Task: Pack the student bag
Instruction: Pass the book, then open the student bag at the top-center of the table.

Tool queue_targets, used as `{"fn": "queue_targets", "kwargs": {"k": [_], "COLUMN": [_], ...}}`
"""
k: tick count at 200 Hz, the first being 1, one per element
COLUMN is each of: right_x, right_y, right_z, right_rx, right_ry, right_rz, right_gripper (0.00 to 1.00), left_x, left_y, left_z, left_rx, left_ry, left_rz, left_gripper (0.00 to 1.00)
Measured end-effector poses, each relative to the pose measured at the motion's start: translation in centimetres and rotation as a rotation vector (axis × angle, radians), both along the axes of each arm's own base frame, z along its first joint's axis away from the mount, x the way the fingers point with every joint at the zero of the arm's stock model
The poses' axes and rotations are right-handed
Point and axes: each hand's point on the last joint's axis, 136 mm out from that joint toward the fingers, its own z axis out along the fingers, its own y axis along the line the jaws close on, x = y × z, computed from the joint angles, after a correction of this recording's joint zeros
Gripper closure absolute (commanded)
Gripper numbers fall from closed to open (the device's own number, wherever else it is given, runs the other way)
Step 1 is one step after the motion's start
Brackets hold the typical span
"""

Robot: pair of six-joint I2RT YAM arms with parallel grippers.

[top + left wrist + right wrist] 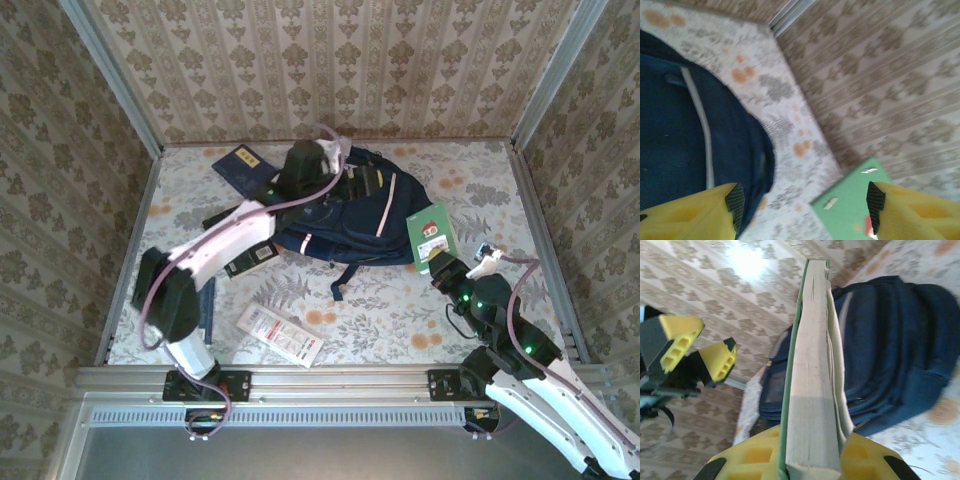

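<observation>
The large navy-blue fabric backpack (350, 215) lies mid-back on the floral surface (400, 320). The right claw (810, 450) pinches a slim green-covered book (812, 365); the left claw (805, 200) hangs open, empty, above the bag. Its mouth may be unzipped; spread it first, then feed the book in edge-first.

A dark blue book (243, 163) lies at the back of the flowery desk (400, 310), a white booklet (280, 333) near the front, and a green book (432, 236) is held in the right claw.
</observation>
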Motion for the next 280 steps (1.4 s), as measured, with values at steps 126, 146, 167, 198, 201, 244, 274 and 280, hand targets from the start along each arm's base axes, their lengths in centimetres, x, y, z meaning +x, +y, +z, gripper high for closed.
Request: {"fn": "queue_targets", "kwargs": {"k": [126, 146, 167, 198, 201, 244, 274, 280], "right_x": [-2.2, -2.1, -1.8, -1.6, -1.6, -1.6, -1.8, -1.9], "right_y": [-2.6, -2.4, -1.9, -1.5, -1.5, -1.4, -1.5, -1.5], "right_z": [-3.9, -5.4, -7.0, -7.4, -7.4, -6.9, -6.3, -6.3], "right_rx": [-0.212, -0.229, -0.239, -0.225, -0.222, -0.196, -0.169, -0.165], "right_ry": [0.150, 0.188, 0.228, 0.240, 0.238, 0.219, 0.197, 0.197], "right_rz": [-0.014, -0.005, 0.009, 0.025, 0.026, 0.031, 0.031, 0.029], "right_gripper": [1.00, 1.00, 1.00, 1.00, 1.00, 1.00, 1.00, 1.00], "left_x": [4.2, 3.6, 3.2, 3.2, 3.2, 3.4, 4.4, 4.5], "left_y": [-6.0, -6.6, -7.1, -7.7, -7.7, -7.8, -7.7, -7.7], "left_z": [-15.1, -15.0, -15.4, -16.1, -16.3, -17.4, -17.4, -17.5], "left_rx": [0.246, 0.244, 0.252, 0.267, 0.270, 0.305, 0.343, 0.353], "left_ry": [0.179, 0.173, 0.171, 0.176, 0.177, 0.192, 0.173, 0.168], "left_rz": [-0.193, -0.212, -0.227, -0.238, -0.239, -0.232, -0.209, -0.211], "left_gripper": [0.70, 0.72, 0.70, 0.63, 0.62, 0.65, 0.92, 0.99]}}
